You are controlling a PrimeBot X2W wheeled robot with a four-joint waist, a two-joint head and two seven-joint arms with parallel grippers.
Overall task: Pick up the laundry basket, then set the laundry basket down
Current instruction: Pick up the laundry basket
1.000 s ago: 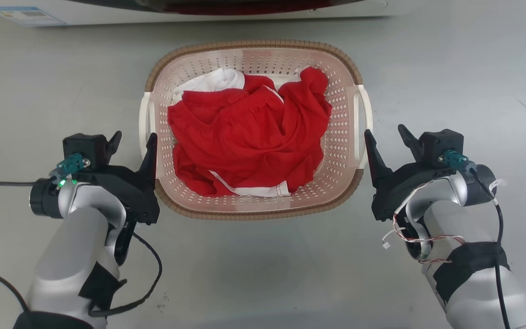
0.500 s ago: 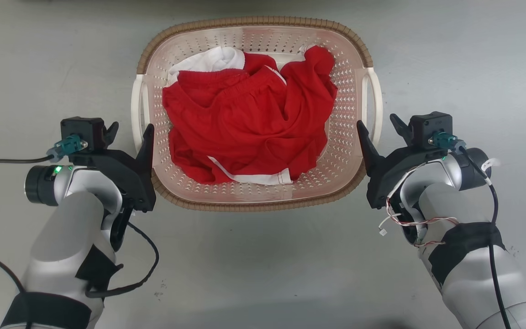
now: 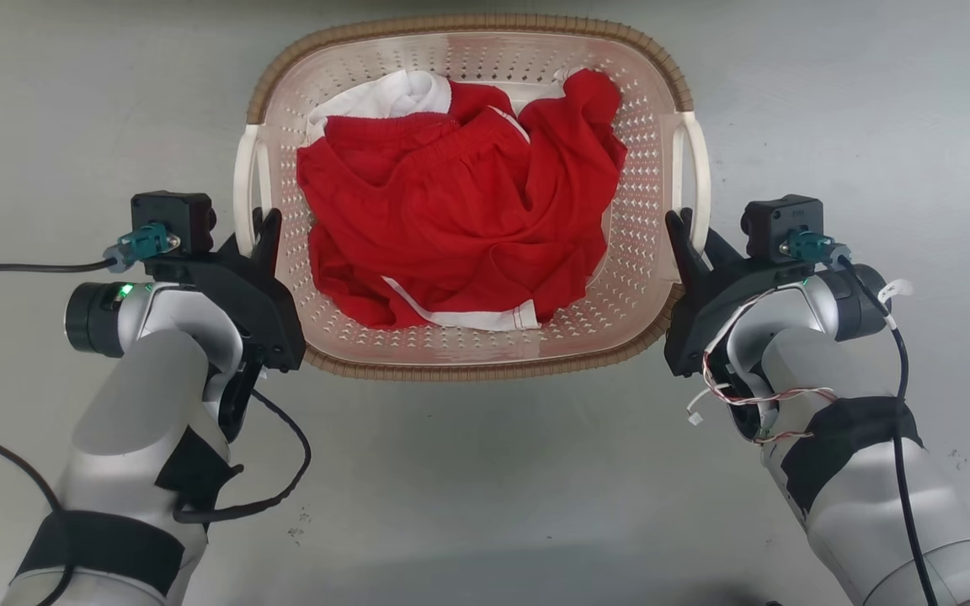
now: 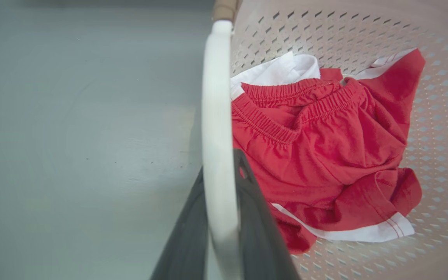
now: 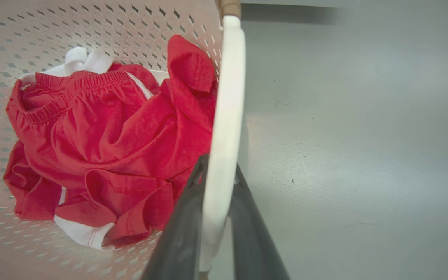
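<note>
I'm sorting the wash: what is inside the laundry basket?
Inside the laundry basket lie crumpled red clothes with white trim and a white cloth at the far side. Anything beneath them is covered, as is most of the basket's floor.

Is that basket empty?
No, red and white clothes lie crumpled inside the basket.

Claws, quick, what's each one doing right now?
Left claw: closed on the left handle of the laundry basket.
Right claw: closed on its right handle.
</note>
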